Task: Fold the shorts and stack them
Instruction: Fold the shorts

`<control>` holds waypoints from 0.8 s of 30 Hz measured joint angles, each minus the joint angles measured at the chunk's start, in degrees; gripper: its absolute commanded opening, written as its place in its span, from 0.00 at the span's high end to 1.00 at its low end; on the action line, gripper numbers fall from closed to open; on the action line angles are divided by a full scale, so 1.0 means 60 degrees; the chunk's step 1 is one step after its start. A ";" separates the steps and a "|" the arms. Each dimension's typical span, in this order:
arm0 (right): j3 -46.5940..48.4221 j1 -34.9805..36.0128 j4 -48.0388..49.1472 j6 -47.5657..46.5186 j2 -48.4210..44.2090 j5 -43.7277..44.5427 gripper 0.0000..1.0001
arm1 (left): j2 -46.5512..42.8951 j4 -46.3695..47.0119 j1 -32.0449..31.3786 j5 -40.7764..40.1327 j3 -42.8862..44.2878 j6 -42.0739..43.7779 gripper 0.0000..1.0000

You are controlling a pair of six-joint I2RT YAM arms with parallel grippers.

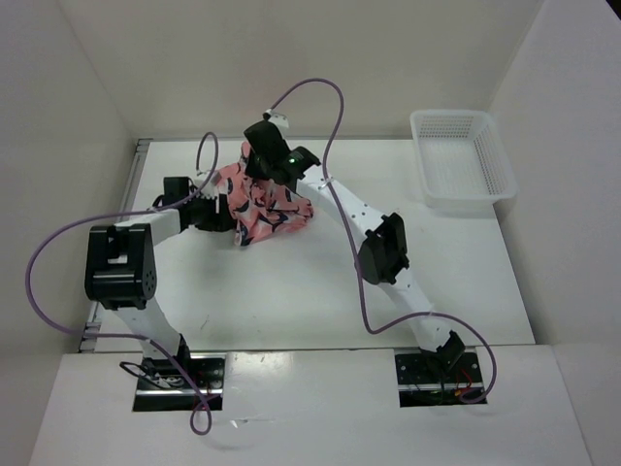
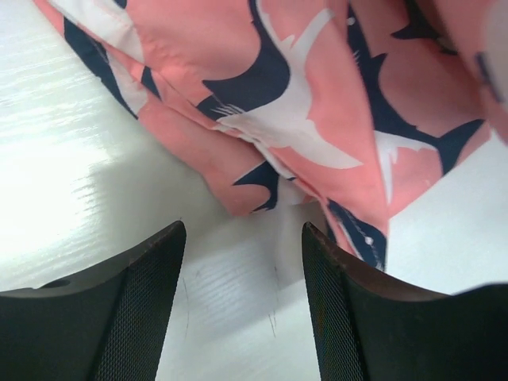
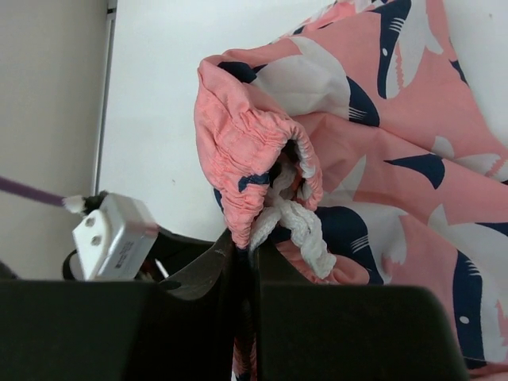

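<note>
The left gripper point(image 1: 229, 216) sits low at the near-left side of the shorts point(image 1: 269, 206), its two dark fingers point(image 2: 143, 294) set wide apart with only bare white counter point(image 1: 291, 291) between them; the fabric's lowest fold lies just beyond the fingertips, and whether it touches the right-hand finger is unclear. The shorts, salmon-pink and printed all over with navy-and-white shark shapes, lie bunched in a crumpled heap on the far half of the counter, left of centre and close to the far edge. Their gathered elastic waistband is raised above the heap, a white drawstring point(image 3: 305, 226) hanging from it. The right gripper point(image 1: 258, 167), reaching in from the right and over the heap, is pinched narrow on the waistband. A white mesh basket point(image 1: 464, 199) stands at the counter's far-right corner, well apart from the shorts.
</note>
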 measured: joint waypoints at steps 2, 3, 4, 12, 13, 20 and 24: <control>0.0455 0.0004 -0.0178 -0.0004 0.0273 -0.0011 1.00 | -0.0204 -0.0004 0.0091 0.0109 -0.0084 -0.0004 0.32; 0.0707 0.0000 -0.0280 -0.0004 0.0426 -0.0015 1.00 | -0.0321 -0.0018 0.0113 0.0157 -0.0120 0.0000 0.32; 0.0994 0.0004 -0.0390 -0.0004 0.0590 -0.0015 1.00 | -0.0444 -0.0025 0.0120 0.0171 -0.0142 0.0000 0.32; 0.4630 0.0004 -0.1424 -0.0262 0.2699 -0.0404 0.22 | -0.1694 -0.0164 0.0703 0.0477 -0.0273 -0.0004 0.32; 0.4725 0.0007 -0.1443 -0.0353 0.2798 -0.0557 0.04 | -0.1927 -0.0189 0.0900 0.0499 -0.0350 -0.0004 0.32; 0.5013 0.0124 -0.1949 -0.0721 0.3093 -0.1257 0.00 | -0.3115 -0.0525 0.2022 0.0495 -0.0459 0.0004 0.32; 0.5129 0.0171 -0.2014 -0.0801 0.3085 -0.1180 0.13 | -0.3100 -0.0667 0.2029 0.0619 -0.0426 0.0004 0.32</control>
